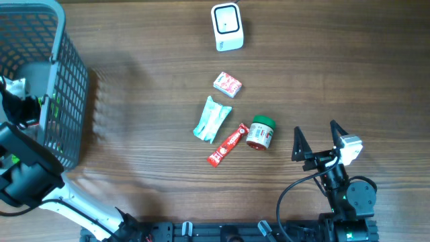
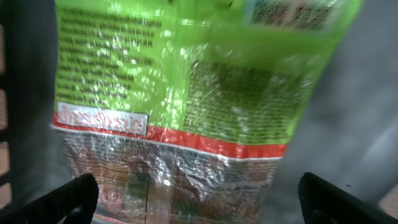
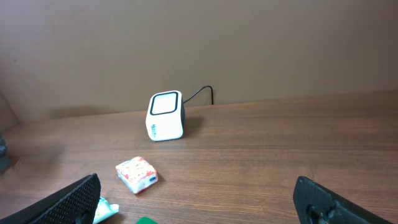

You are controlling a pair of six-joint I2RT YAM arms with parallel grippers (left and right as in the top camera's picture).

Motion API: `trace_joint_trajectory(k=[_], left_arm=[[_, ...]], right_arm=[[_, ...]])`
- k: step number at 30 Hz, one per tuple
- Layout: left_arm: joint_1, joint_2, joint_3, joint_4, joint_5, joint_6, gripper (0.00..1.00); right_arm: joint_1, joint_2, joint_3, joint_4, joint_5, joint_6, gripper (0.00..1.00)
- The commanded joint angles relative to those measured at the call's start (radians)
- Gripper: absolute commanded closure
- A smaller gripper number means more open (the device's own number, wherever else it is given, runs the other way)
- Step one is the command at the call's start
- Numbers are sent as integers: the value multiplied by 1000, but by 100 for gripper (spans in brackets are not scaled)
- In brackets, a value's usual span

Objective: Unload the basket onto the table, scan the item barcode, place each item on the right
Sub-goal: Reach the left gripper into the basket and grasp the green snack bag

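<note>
Our left gripper (image 2: 199, 202) stands spread wide, gripping nothing, pointed down into the grey plastic mesh basket (image 1: 67, 74), close over a crinkly green and silver foil packet (image 2: 186, 93). Our right gripper (image 1: 317, 140) gapes empty too, its arm folded low over the wooden table (image 1: 148, 154), facing the white box-shaped barcode scanner (image 1: 227, 27).

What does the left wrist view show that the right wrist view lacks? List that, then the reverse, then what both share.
Left wrist only: a shiny green bag with a red stripe, seen close up, and a dark basket wall beside it. Right wrist only: the white scanner, a small red-and-white packet and the wooden table. Shared: no item; the left pincer and the right pincer each stand open, fingers at the lower corners.
</note>
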Motion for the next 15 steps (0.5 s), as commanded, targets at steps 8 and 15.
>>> trace_joint_trajectory(k=[8, 15], left_arm=[[10, 29, -243, 198, -8, -5, 79], [10, -121, 0, 73, -40, -79, 96]], right_arm=[[-6, -3, -1, 5, -5, 7, 0], [-6, -3, -1, 5, -5, 7, 0]])
